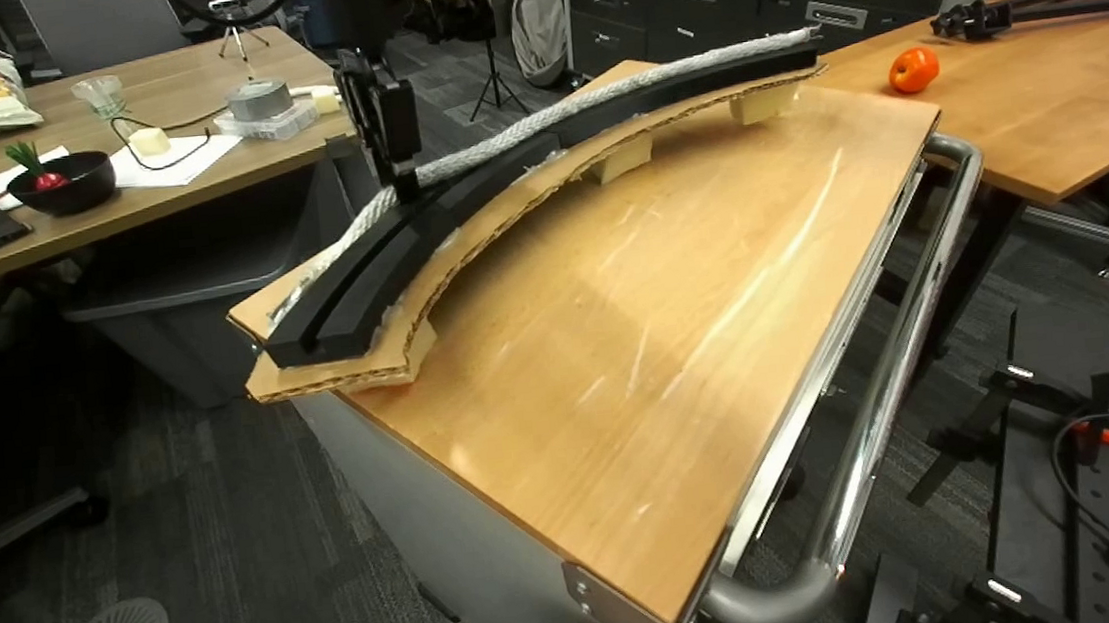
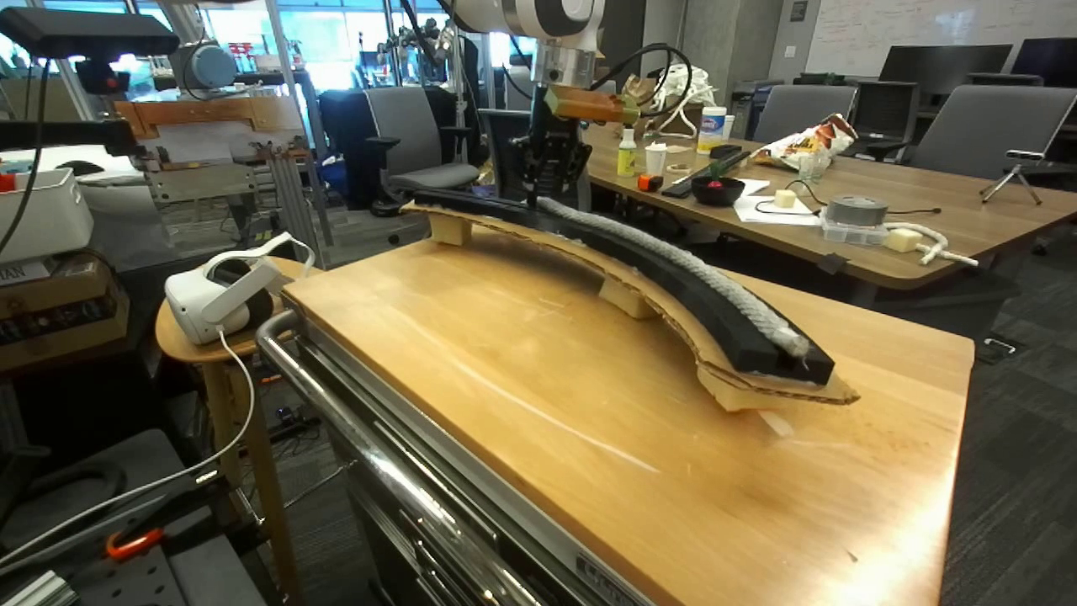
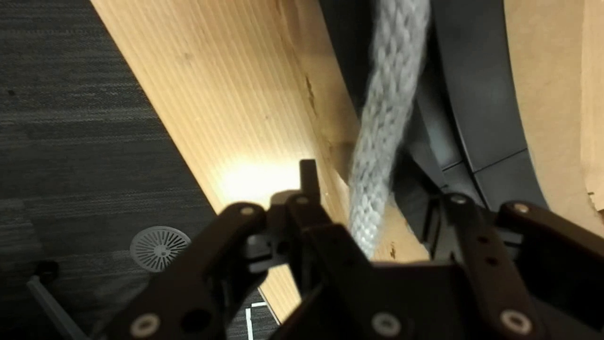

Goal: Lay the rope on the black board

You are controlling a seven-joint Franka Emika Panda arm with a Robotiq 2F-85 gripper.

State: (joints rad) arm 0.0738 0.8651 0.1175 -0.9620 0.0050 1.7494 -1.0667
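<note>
In an exterior view, rope [image 1: 596, 98] sits on board [image 1: 478, 188] toward 2 o'clock; its 8 o'clock end (alongside) seems unlaid. Gripper [image 3: 371, 186] straddles rope, fingers [image 3: 309, 182] spread.

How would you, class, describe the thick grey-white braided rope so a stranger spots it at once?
Start at the large tan wooden tabletop with a shiny metal tube rail alongside. Raised above it is a long, curved black strip. The rope follows the strip's outer side; its pale braiding stands out against that black.
</note>
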